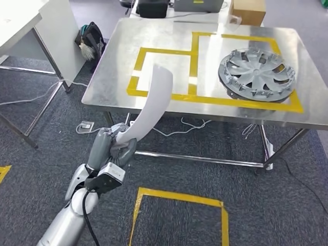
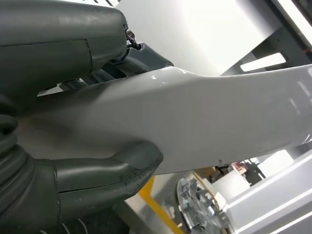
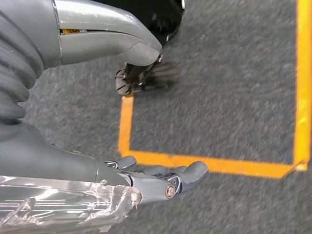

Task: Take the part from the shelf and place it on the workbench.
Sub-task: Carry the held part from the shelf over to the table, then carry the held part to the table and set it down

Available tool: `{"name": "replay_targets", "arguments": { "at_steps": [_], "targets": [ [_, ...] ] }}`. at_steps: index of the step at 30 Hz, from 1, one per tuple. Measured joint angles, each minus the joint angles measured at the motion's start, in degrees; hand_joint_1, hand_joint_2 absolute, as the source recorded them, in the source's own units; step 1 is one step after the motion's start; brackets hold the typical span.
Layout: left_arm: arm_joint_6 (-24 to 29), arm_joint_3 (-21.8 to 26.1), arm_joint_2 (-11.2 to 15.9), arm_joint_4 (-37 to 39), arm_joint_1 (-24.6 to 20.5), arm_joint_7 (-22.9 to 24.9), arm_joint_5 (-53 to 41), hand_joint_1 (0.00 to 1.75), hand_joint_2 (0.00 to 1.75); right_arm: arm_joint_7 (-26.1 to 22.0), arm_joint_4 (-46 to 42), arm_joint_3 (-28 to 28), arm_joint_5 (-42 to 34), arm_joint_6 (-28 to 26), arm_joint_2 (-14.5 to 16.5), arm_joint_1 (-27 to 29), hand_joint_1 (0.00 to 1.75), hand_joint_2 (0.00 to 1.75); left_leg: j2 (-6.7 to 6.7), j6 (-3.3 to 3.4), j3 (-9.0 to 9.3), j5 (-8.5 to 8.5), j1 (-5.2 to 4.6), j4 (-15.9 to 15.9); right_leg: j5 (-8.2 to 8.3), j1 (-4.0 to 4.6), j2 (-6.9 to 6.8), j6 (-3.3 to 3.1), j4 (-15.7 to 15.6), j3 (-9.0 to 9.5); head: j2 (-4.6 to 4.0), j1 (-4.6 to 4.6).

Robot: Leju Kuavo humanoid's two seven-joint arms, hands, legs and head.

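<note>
Fingers of left robot hand (image 1: 116, 148) wrapped around white part (image 1: 152, 102); right robot hand (image 3: 110, 112) spread, empty.

- The curved white part (image 1: 152, 105) has its lower end buried inside the left hand (image 1: 112, 148), but the grip itself can be made out in the left wrist view.
- In the left wrist view the part (image 2: 206, 122) runs off the frame edge.
- The bench (image 1: 116, 77) has its right corner cropped.
- The laptop (image 1: 197, 5) and cardboard box (image 1: 247, 10) are cut off at the top.
</note>
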Motion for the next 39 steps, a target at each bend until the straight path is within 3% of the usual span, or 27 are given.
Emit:
{"name": "replay_targets", "arguments": {
  "at_steps": [3, 5, 6, 7, 8, 10, 11, 13, 14, 15, 16, 17, 19, 20, 21, 22, 25, 26, 28, 30, 31, 33, 34, 35, 36, 39],
  "targets": [
    [0.1, 0.1, -0.2, 0.6, -0.1, 0.0, -0.1, 1.75, 1.75, 0.0, 0.2, 0.0, 0.1, 0.1, 0.0, 0.1, 0.00, 1.75, 0.30, 0.40, 2.39, -1.88, -0.20, 0.0, -2.94, 0.01, -0.95, 0.24, 10.3, -7.20, 0.00, 0.08],
    [0.1, 0.2, -0.3, 1.0, -0.1, 0.0, -0.1, 1.75, 1.75, 0.1, 0.3, 0.0, 0.1, 0.1, 0.0, 0.5, 0.00, 1.75, 0.33, 0.36, 4.49, -3.58, -0.21, 0.0, -4.35, -0.09, -1.05, 0.45, 12.4, -10.82, 0.00, 0.15],
    [0.2, 0.3, -0.3, 1.2, -0.1, 0.1, -0.2, 1.75, 1.75, 0.1, 0.3, 0.0, 0.1, 0.2, 0.0, 0.6, 0.00, 1.75, 0.32, 0.26, 5.72, -4.56, -0.20, 0.0, -3.81, -0.18, -1.11, 0.53, 10.7, -11.44, 0.00, 0.17],
    [0.3, 0.3, -0.3, 1.4, -0.1, 0.1, -0.2, 1.75, 1.75, 0.1, 0.3, 0.0, 0.1, 0.2, 0.0, 0.7, 0.00, 1.75, 0.32, 0.11, 7.00, -5.66, -0.18, 0.0, -1.74, -0.32, -1.26, 0.56, 7.6, -11.51, 0.00, 0.19],
    [0.4, 0.4, -0.3, 1.6, -0.1, 0.2, -0.3, 1.75, 1.75, 0.1, 0.4, 0.0, 0.2, 0.2, 0.0, 0.8, 0.00, 1.75, 0.32, -0.09, 8.26, -6.84, -0.22, 0.0, 2.28, -0.39, -1.62, 0.54, 4.4, -11.29, 0.00, 0.18],
    [0.7, 0.6, -0.3, 2.0, -0.1, 0.3, -0.5, 1.75, 1.75, 0.3, 0.7, 0.0, 0.3, 0.3, 0.1, 0.9, 0.00, 1.75, 0.36, -0.73, 10.16, -8.90, -0.22, -0.6, 7.86, -0.06, -2.27, 0.01, 0.4, -10.47, 0.00, 0.00],
    [0.9, 0.8, -0.4, 2.2, -0.1, 0.4, -0.5, 1.75, 1.75, 0.3, 0.8, 0.1, 0.3, 0.4, 0.1, 0.8, 0.00, 1.75, 0.37, -1.09, 10.96, -9.37, -0.09, -1.0, 8.74, 0.24, -2.41, -0.39, 0.0, -10.07, 0.00, -0.08],
    [1.1, 1.0, -0.7, 2.3, -0.5, 0.5, -0.6, 1.75, 1.75, 0.3, 0.8, 0.1, 0.4, 0.4, 0.1, 0.5, 0.00, 1.75, 0.39, -1.80, 10.97, -8.22, 0.26, 0.3, 6.87, 0.52, -2.07, -1.30, -0.2, -8.99, 0.01, -0.18],
    [1.1, 1.0, -0.8, 2.4, -0.7, 0.5, -0.6, 1.75, 1.75, 0.3, 0.8, 0.1, 0.4, 0.4, 0.0, 0.5, 0.00, 1.75, 0.36, -2.16, 9.56, -6.49, 0.36, 3.2, 6.01, 0.41, -1.87, -1.62, -0.5, -8.01, 0.01, -0.17],
    [1.2, 1.1, -0.9, 2.4, -0.8, 0.5, -0.6, 1.75, 1.75, 0.3, 0.8, 0.1, 0.4, 0.4, -0.1, 0.4, 0.00, 1.75, 0.34, -2.53, 6.86, -4.77, 0.40, 7.5, 5.25, 0.24, -1.73, -1.93, -1.0, -6.78, 0.01, -0.30],
    [1.2, 1.2, -0.9, 2.5, -0.7, 0.5, -0.6, 1.75, 1.75, 0.4, 0.8, 0.1, 0.5, 0.4, -0.1, 0.4, 0.00, 1.75, 0.33, -2.90, 3.39, -3.94, 0.45, 12.0, 4.47, 0.02, -1.57, -2.14, -1.6, -5.28, 0.01, -0.37],
    [1.3, 1.3, -0.8, 2.7, -0.6, 0.5, -0.6, 1.75, 1.75, 0.4, 0.8, 0.1, 0.5, 0.4, -0.1, 0.4, 0.00, 1.75, 0.32, -3.19, -0.32, -4.45, 0.48, 15.8, 3.65, -0.11, -1.45, -2.23, -2.2, -3.72, 0.01, -0.44],
    [1.6, 1.6, -0.7, 2.9, -0.3, 0.6, -0.6, 1.75, 1.75, 0.5, 0.8, 0.1, 0.7, 0.3, -0.1, 0.6, 0.00, 1.75, 0.32, -3.43, -6.48, -9.26, 0.53, 18.9, 2.13, -0.45, -1.04, -2.28, -3.4, -0.30, 0.01, -0.52],
    [1.8, 1.7, -0.7, 3.0, -0.2, 0.7, -0.6, 1.75, 1.75, 0.5, 0.9, 0.1, 0.8, 0.3, -0.1, 0.6, 0.00, 1.75, 0.32, -3.37, -8.60, -11.65, 0.50, 18.5, 1.34, -0.67, -0.73, -2.19, -4.0, 1.52, 0.02, -0.56],
    [2.0, 1.8, -0.7, 3.1, -0.2, 0.8, -0.6, 1.75, 1.75, 0.6, 0.9, 0.1, 0.9, 0.3, 0.0, 0.7, 0.00, 1.75, 0.32, -3.28, -10.09, -12.47, 0.47, 16.9, 0.45, -0.92, -0.38, -2.02, -4.5, 3.40, 0.02, -0.59],
    [2.2, 1.9, -0.7, 3.1, -0.2, 0.8, -0.6, 1.75, 1.75, 0.7, 1.0, 0.1, 1.0, 0.3, 0.0, 0.7, 0.00, 1.75, 0.33, -3.16, -11.06, -10.64, 0.43, 14.2, -0.57, -1.17, -0.06, -1.70, -5.0, 5.19, 0.02, -0.62],
    [2.7, 2.5, -0.6, 3.7, -0.1, 1.0, -0.6, 1.75, 1.75, 1.0, 1.2, 0.2, 1.3, 0.1, 0.2, 1.0, 0.00, 1.75, 0.37, -2.75, -12.13, 6.27, 0.35, 2.7, -4.09, -1.30, 0.70, -0.57, -5.2, 8.29, 0.01, -1.41],
    [2.9, 2.7, -0.6, 3.8, -0.1, 1.1, -0.7, 1.75, 1.75, 1.1, 1.2, 0.3, 1.4, 0.0, 0.2, 1.1, 0.00, 1.75, 0.27, -2.74, -12.19, 10.07, 0.36, 0.7, -5.40, -1.19, 0.81, -0.37, -5.2, 8.86, 0.01, -1.68],
    [3.5, 2.9, -0.8, 3.9, -0.1, 1.2, -0.8, 1.75, 1.75, 1.3, 1.2, 0.5, 1.7, -0.2, 0.2, 0.9, 0.00, 1.75, -0.08, -2.77, -11.88, 11.09, 0.45, 0.7, -7.55, -1.13, 0.76, -0.05, -6.1, 10.51, 0.01, -1.68],
    [3.8, 3.1, -0.9, 3.9, -0.4, 1.2, -0.9, 1.75, 1.75, 1.3, 1.2, 0.7, 1.9, -0.3, 0.2, 0.5, 0.00, 1.75, -0.30, -2.13, -11.06, 10.20, 0.59, 1.0, -9.10, -1.20, 0.04, 0.27, -5.1, 11.17, 0.01, -1.54],
    [4.0, 3.1, -1.0, 3.9, -0.5, 1.2, -1.1, 1.75, 1.75, 1.4, 1.2, 0.8, 2.0, -0.3, 0.2, 0.3, 0.00, 1.75, -0.34, -1.68, -10.50, 9.71, 0.64, 1.0, -10.39, -1.16, -0.45, 0.40, -2.4, 9.93, 0.02, -1.47],
    [4.2, 3.2, -1.0, 4.0, -0.5, 1.8, -1.5, 1.75, 1.75, 1.6, 1.2, 0.9, 2.2, -0.4, 0.2, 0.0, 0.00, 1.75, -0.34, -1.03, -9.47, 8.50, 0.42, 1.0, -13.43, -0.87, -1.12, 0.42, 6.2, 4.43, 0.01, -1.35],
    [4.2, 3.2, -1.0, 4.2, -0.5, 2.4, -1.9, 1.75, 1.75, 1.7, 1.2, 1.0, 2.3, -0.4, 0.2, 0.1, 0.00, 1.75, -0.39, -0.86, -8.90, 7.88, 0.30, 1.0, -13.99, -0.70, -1.18, 0.28, 9.8, 1.50, 0.02, -1.34],
    [4.3, 3.2, -1.0, 4.5, -0.6, 3.1, -2.4, 1.75, 1.75, 1.7, 1.3, 1.0, 2.4, -0.5, 0.2, 0.1, 0.00, 1.75, -0.51, -0.77, -8.21, 7.25, 0.22, 1.0, -13.15, -0.52, -1.17, 0.09, 11.5, -0.74, 0.02, -1.34],
    [4.3, 3.3, -1.0, 5.0, -0.8, 3.8, -3.0, 1.75, 1.75, 1.8, 1.3, 1.1, 2.5, -0.6, 0.2, 0.2, 0.00, 1.75, -0.64, -0.73, -7.39, 6.61, 0.16, 1.0, -10.84, -0.34, -1.17, -0.13, 10.9, -2.00, 0.02, -1.34],
    [4.0, 3.3, -0.9, 6.7, -2.2, 6.1, -5.1, 1.75, 1.75, 1.9, 1.3, 1.3, 2.9, -0.7, 0.2, 0.1, 0.00, 1.75, -0.94, -1.06, -4.99, 4.83, -0.03, 1.1, -0.53, -0.06, -1.24, -0.65, 0.7, -1.68, 0.02, -1.32]
  ]
}}
